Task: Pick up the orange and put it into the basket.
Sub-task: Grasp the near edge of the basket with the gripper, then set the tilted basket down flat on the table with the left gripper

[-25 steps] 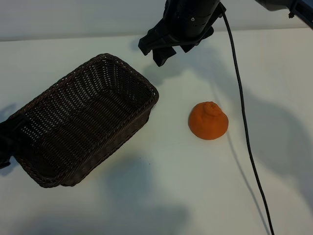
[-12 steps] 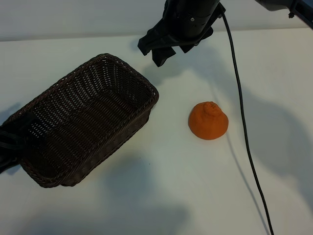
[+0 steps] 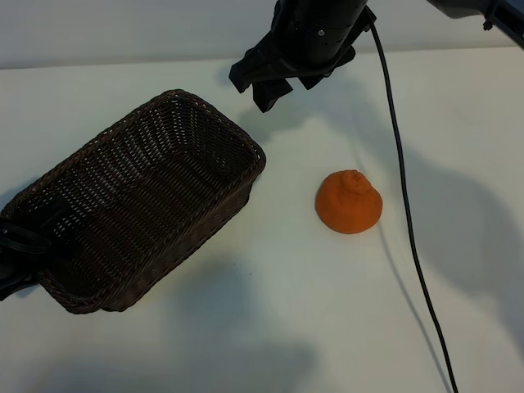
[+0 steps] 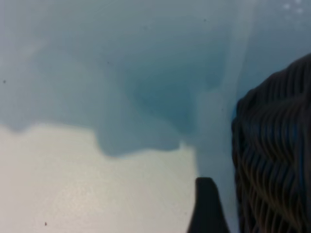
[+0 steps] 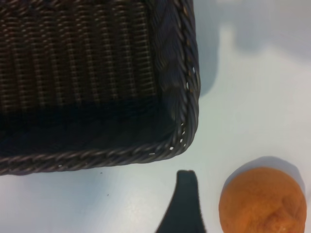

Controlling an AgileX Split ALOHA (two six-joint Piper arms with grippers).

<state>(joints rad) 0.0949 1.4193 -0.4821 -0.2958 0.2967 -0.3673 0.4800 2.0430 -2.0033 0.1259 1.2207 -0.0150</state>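
Nothing is done yet: the orange (image 3: 349, 202) sits on the table (image 3: 286, 311) beside the empty basket (image 3: 209, 201), the right tool (image 3: 264, 88) hangs open and empty near the far edge, and the left tool (image 3: 18, 255), at the basket's end by the left edge, cannot be judged.

Looks like a lab or robot test bench, probably: bare white table (image 3: 270, 327), plain pale wall behind, black arm hardware with a loose black cable (image 3: 405, 205) trailing down the right side. Only staged props, a wicker basket (image 3: 246, 151) and an orange (image 3: 350, 203).
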